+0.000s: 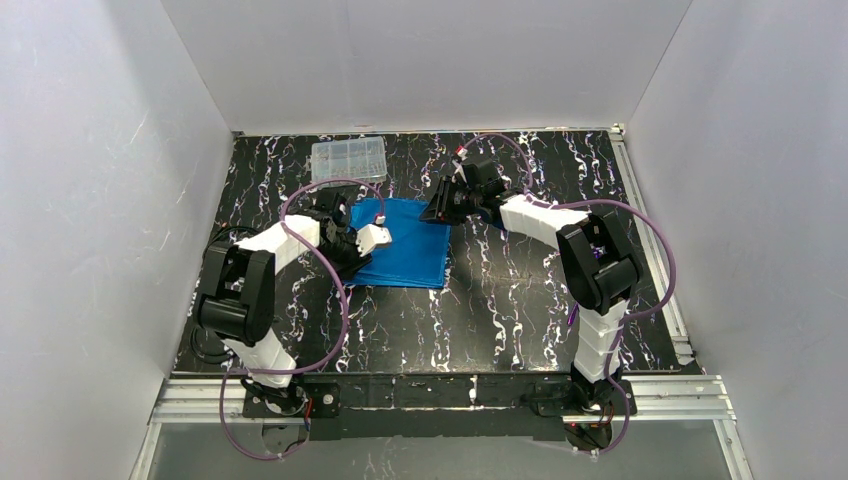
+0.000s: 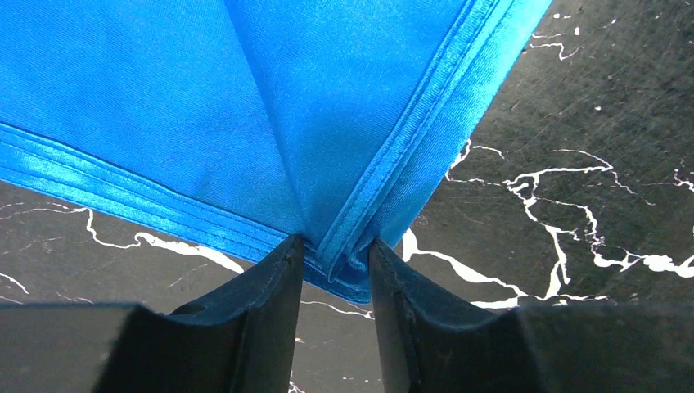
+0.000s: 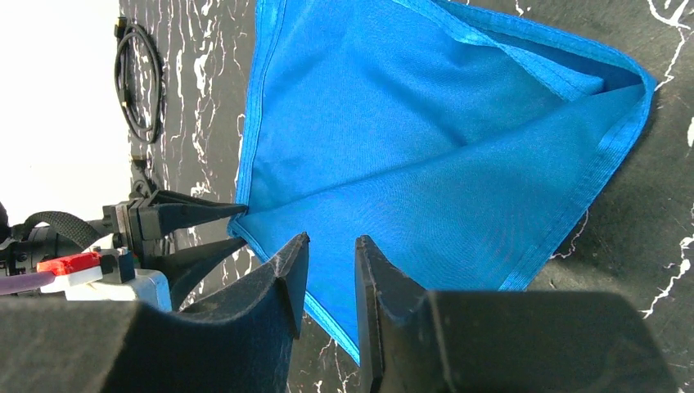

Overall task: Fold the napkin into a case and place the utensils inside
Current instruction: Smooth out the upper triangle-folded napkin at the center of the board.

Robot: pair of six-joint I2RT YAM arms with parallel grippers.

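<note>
The bright blue napkin (image 1: 412,248) lies folded flat on the black marbled table (image 1: 500,320), with a diagonal fold across it (image 3: 458,131). My left gripper (image 1: 384,238) is down at its left corner. In the left wrist view its jaws (image 2: 337,250) stand a little apart, with the hemmed corner (image 2: 352,246) bunched between them. The same fingers (image 3: 196,214) show on either side of that corner in the right wrist view. My right gripper (image 1: 438,207) hovers over the napkin's far right part, open (image 3: 331,241), with nothing between its fingers. The utensils lie at the right of the table, partly hidden under my right arm.
A clear plastic compartment box (image 1: 348,158) stands at the back left of the table, its contents too small to tell. A coiled black cable (image 3: 139,82) lies by the left wall. White walls enclose the table on three sides.
</note>
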